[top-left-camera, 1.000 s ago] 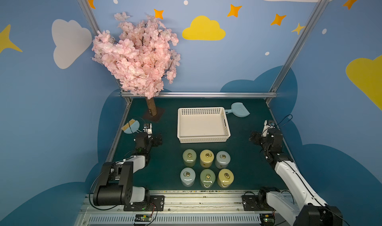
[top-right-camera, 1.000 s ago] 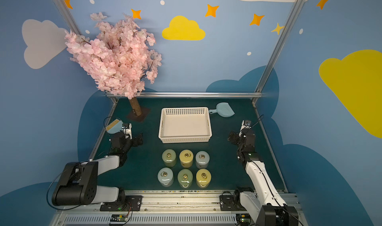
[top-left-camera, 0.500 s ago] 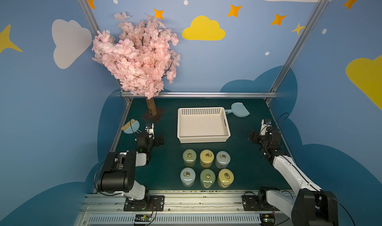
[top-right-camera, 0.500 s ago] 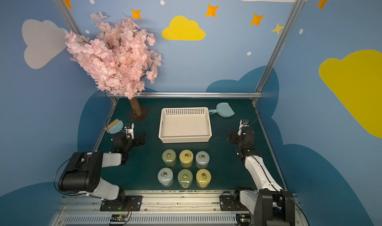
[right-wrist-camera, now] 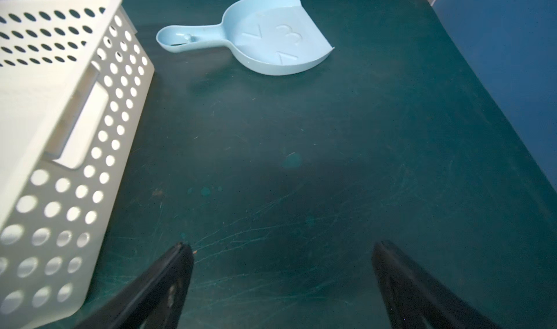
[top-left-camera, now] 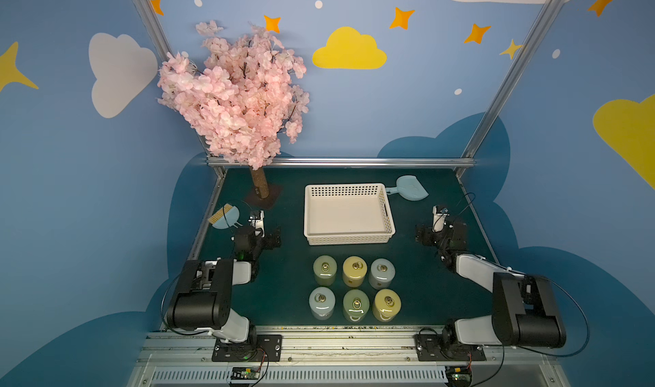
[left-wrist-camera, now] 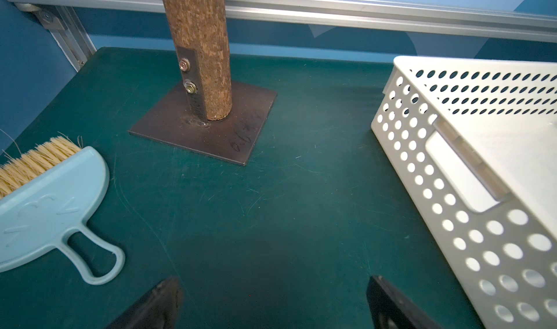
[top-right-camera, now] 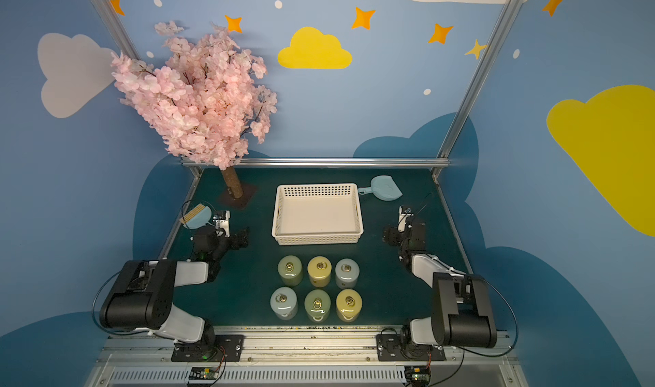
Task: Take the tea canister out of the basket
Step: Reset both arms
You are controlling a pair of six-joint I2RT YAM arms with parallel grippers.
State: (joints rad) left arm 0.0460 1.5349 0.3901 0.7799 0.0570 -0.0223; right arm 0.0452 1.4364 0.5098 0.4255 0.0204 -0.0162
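Jaws on both arms are standing spread to their full width and are gripping nothing: in each wrist view only bare table (left-wrist-camera: 271,222) is showing between the two dark tips. The left arm (top-left-camera: 242,272) is lying low to the left of the basket (top-left-camera: 349,240), and the right arm (top-left-camera: 475,266) is lying low to its right. Neither is touching it.

The basket is sitting empty near the middle of the table. Six tea canisters are standing upright on the table just in front of it, outside its walls, in two rows of three: one row nearer the basket (top-left-camera: 354,271) and one nearer the robot (top-left-camera: 355,305). Judged from this layout, the removal is looking complete, and the step in hand is parking the arms.

For a clean finish, each arm should be keeping to its own side and drawing back low and slowly. It should be passing wide of the canister rows, since an elbow brushing one could be tipping it.

The dustpan (right-wrist-camera: 280,38) beside the basket's far right corner is carrying a raised "3" between two chevrons. The brush (left-wrist-camera: 45,204) is bearing a similar raised pattern, too faint to read. Handwritten marks are showing on the plate (left-wrist-camera: 205,125) under the tree trunk, but they are not legible. No label is showing on any canister, only a ring on each lid.
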